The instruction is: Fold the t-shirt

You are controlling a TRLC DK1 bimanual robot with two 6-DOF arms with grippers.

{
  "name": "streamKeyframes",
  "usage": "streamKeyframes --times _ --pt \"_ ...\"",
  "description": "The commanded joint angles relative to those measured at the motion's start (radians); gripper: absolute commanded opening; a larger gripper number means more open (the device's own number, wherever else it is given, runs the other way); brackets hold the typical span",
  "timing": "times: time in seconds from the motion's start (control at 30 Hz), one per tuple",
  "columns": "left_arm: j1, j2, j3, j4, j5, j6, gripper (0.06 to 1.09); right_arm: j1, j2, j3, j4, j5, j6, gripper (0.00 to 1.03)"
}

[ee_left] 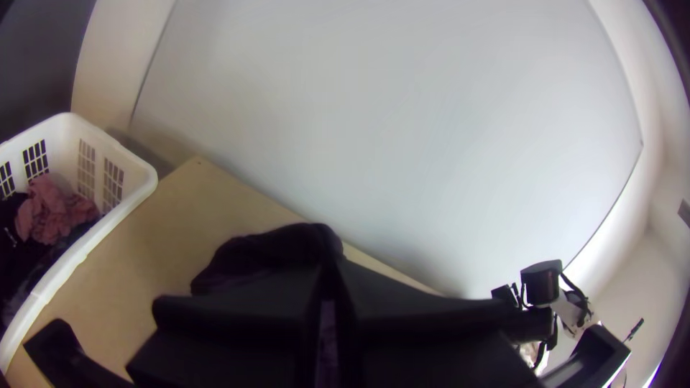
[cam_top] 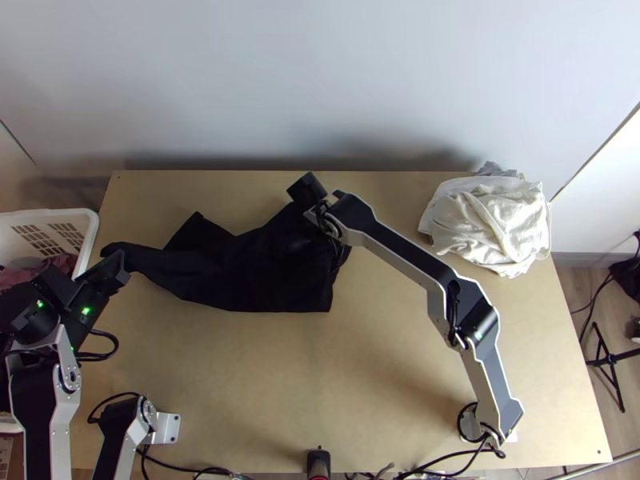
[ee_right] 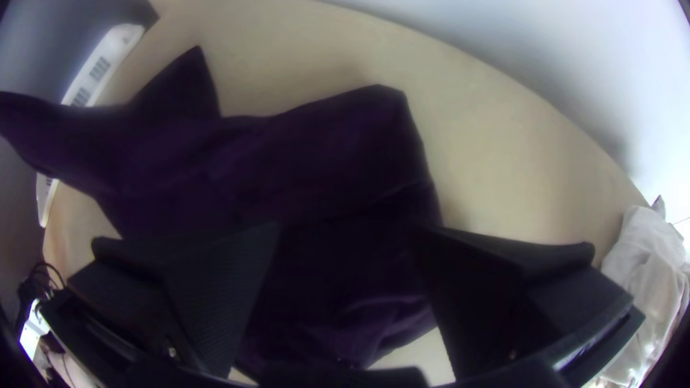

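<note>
One dark t-shirt (cam_top: 248,272), left gripper (cam_top: 117,266) pinching one end, right gripper (cam_top: 323,218) — two fingers (ee_right: 223,284) spread

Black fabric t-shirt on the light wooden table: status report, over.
T-shirt spread unevenly; left gripper shut on one end. Right gripper open above it. Crumpled white cloth heap lies apart, not in the way.

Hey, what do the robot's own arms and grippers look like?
The left arm and right arm have silver-grey links, black joints and looping black cables; small green lights glow on the left one. The left gripper and right gripper have wide, flat black fingers; the right one's inner faces look finely textured.
</note>
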State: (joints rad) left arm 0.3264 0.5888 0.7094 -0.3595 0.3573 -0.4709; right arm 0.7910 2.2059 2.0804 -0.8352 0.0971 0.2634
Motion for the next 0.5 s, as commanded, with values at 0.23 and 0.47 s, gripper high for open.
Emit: streamKeyframes --times 0.23,0.47 --pt "0.002 0.009 -0.005 0.017 -0.003 -0.006 0.13 -0.030 0.206 0.230 0.054 0.062 0.008 0.83" --pt "0.020 0.000 -0.014 0.017 -0.003 0.021 0.13 -0.041 0.225 0.219 0.054 0.082 0.002 0.83"
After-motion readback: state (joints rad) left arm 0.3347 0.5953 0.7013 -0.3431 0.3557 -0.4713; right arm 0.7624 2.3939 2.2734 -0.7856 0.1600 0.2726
